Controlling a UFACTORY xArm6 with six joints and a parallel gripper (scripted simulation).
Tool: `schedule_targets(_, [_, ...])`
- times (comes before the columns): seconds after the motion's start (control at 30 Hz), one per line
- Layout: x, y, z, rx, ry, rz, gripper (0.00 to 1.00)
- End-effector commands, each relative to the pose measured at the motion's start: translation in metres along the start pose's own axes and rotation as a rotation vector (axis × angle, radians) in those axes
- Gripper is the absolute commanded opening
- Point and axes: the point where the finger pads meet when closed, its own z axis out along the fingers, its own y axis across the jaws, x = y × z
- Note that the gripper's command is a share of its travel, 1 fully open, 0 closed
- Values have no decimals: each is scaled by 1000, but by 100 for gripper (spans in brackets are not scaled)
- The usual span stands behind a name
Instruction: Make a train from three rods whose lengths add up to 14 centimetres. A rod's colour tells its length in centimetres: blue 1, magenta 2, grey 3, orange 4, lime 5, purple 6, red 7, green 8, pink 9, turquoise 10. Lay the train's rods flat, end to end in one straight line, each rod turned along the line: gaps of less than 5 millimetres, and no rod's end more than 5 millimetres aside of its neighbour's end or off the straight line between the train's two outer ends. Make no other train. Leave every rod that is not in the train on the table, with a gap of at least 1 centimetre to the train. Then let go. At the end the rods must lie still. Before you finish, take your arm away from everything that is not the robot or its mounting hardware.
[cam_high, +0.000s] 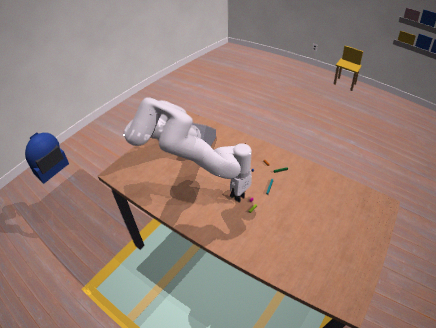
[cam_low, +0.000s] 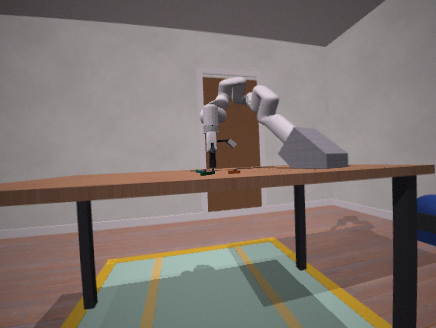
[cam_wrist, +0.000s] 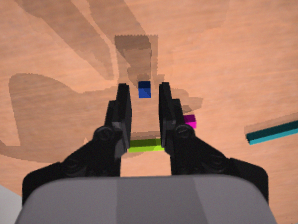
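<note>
My gripper (cam_high: 237, 199) (cam_low: 212, 166) (cam_wrist: 144, 97) is partly open, its fingers apart and pointing down low over the table. A small blue rod (cam_wrist: 144, 90) shows between the fingertips in the wrist view, with a gap on each side, held by neither. A lime rod (cam_high: 252, 208) (cam_wrist: 145, 145) shows between the fingers, nearer the palm; its ends may be hidden. A magenta rod (cam_high: 251, 199) (cam_wrist: 190, 121) lies beside the right finger, partly covered. A turquoise rod (cam_high: 270, 186) (cam_wrist: 272, 133) lies farther right. A green rod (cam_high: 281, 170) and an orange rod (cam_high: 266, 163) lie beyond it.
Another small blue spot (cam_high: 252, 170) shows just beside the arm in the top view. The wooden table (cam_high: 320, 230) has its front edge beyond the lime rod. The grey robot base (cam_low: 312, 150) stands at the table's far end from the rods.
</note>
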Motion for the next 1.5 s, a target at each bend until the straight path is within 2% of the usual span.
schedule_targets(0.0, [-1, 0, -1, -1, -2, 1, 24])
schedule_targets(0.63, [-1, 0, 0, -1, -2, 1, 24])
schedule_targets(1.47, [-1, 0, 13, -1, -2, 1, 24])
